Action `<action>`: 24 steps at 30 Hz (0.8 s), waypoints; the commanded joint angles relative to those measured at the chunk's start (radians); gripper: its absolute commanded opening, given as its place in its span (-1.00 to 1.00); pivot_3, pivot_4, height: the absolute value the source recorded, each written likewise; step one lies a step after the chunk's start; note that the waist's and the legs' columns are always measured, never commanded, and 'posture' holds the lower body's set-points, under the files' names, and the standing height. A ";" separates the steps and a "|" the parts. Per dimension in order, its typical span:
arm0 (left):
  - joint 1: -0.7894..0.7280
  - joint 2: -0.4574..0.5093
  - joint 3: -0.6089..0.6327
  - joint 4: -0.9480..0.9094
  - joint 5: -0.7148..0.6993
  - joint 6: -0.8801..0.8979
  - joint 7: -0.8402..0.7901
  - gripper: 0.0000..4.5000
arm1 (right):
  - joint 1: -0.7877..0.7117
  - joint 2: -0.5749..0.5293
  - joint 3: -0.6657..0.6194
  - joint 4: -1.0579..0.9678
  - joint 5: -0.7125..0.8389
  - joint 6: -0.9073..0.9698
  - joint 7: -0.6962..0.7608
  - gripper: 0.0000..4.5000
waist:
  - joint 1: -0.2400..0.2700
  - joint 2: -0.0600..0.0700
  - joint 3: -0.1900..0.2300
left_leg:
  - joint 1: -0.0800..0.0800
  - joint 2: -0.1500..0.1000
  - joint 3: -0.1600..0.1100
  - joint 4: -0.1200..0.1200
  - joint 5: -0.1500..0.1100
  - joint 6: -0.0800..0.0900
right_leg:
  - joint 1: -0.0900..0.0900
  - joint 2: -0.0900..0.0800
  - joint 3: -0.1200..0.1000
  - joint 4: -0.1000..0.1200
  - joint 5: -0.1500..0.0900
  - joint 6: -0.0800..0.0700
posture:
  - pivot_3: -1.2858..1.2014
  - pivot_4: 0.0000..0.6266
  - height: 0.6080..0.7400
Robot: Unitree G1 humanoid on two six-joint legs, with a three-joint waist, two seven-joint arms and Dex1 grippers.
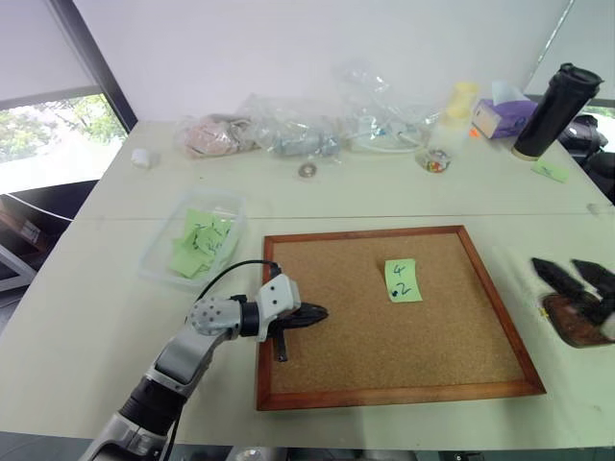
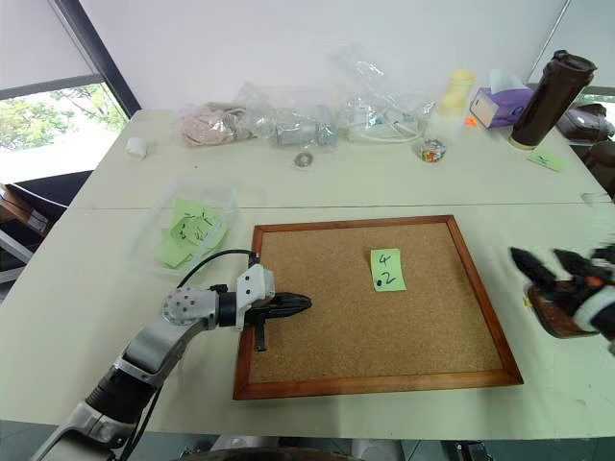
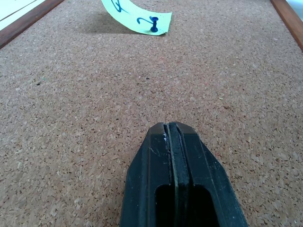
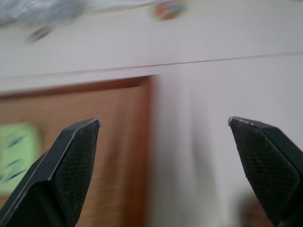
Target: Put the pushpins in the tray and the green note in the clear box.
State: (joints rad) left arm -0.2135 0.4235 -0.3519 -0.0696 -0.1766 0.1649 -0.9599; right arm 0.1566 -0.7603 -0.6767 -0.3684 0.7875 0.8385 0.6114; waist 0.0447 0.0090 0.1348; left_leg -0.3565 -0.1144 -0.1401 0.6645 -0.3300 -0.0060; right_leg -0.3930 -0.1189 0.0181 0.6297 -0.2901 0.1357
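The green note (image 1: 402, 280) marked "4" over "2" lies on the cork board (image 1: 336, 355), fixed there by one dark pushpin (image 3: 154, 24) through its lower edge, so neither half of the job looks finished. The left gripper (image 1: 312, 314) rests low over the board's left side, jaws pressed together and holding nothing, pointing toward the note from well apart. At the desk's (image 1: 96, 317) right edge, the right gripper (image 2: 554, 264) hangs just above the reddish-brown tray (image 2: 557, 312), jaws spread wide and empty. The clear box (image 1: 159, 259), left of the board, already holds other green slips (image 1: 202, 245). What the tray holds cannot be made out. Left to do, by this reading: pull the pin, tray it, box the note.
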 commanded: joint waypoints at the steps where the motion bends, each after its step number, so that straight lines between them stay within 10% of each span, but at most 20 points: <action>1: 0.008 0.003 -0.032 0.028 0.037 0.033 0.009 -1.00 | -0.015 -0.015 0.141 -0.125 -0.009 -0.014 0.029 0.99 | 0.000 0.000 0.000 | 0.000 0.000 0.000 0.000 0.000 0.000 | 0.000 0.000 0.000 0.000 0.000 0.000 | 0.03 -0.52 0.86; 13: 0.009 0.014 -0.025 0.002 0.040 0.056 0.021 -1.00 | -0.124 -0.015 0.558 -0.101 -0.265 -0.197 0.093 0.99 | -0.001 -0.003 0.001 | 0.000 0.000 0.000 0.000 0.000 0.000 | -0.001 0.000 -0.001 0.000 0.000 0.000 | 0.03 -0.52 0.86; 24: 0.018 0.024 -0.019 -0.009 0.044 0.058 0.026 -1.00 | -0.146 0.019 0.640 -0.002 -0.362 -0.285 0.122 0.76 | -0.002 -0.004 0.002 | 0.000 0.000 -0.001 0.000 0.000 0.000 | -0.001 0.000 -0.001 0.000 0.000 0.000 | 0.03 -0.52 0.86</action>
State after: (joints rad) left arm -0.2110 0.4346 -0.3493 -0.1034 -0.1728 0.1903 -0.9511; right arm 0.0206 -0.7520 -0.0404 -0.3640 0.4325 0.5746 0.7284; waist 0.0430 0.0054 0.1365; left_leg -0.3567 -0.1147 -0.1409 0.6646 -0.3298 -0.0064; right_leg -0.3938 -0.1186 0.0170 0.6298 -0.2900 0.1360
